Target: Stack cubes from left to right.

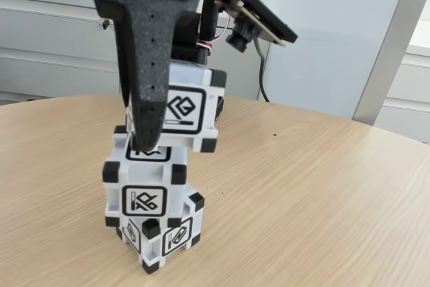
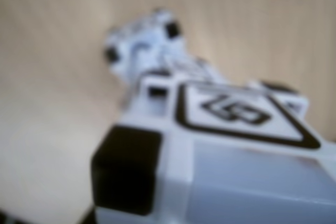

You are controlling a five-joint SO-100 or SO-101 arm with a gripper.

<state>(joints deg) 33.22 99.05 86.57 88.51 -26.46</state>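
Note:
In the fixed view two white cubes with black corners stand stacked on the wooden table: a bottom cube (image 1: pixel 168 236) turned at an angle, and a middle cube (image 1: pixel 143 191) on top of it. A third cube (image 1: pixel 191 107) sits at the top, offset to the right of the middle one. Whether the two touch I cannot tell. My black gripper (image 1: pixel 176 124) comes down from above and is shut on this top cube, with one finger (image 1: pixel 146 92) across its front-left side and the other hidden behind. The blurred wrist view has the held cube (image 2: pixel 236 140) close up, with the lower cubes (image 2: pixel 142 45) beneath it.
The light wooden table (image 1: pixel 302 199) has open surface to the right of the stack and in front of it. The wrist camera (image 1: pixel 254 23) sticks out to the right of the arm. A black cable (image 1: pixel 262 75) hangs behind, in front of white cabinets (image 1: pixel 40 38).

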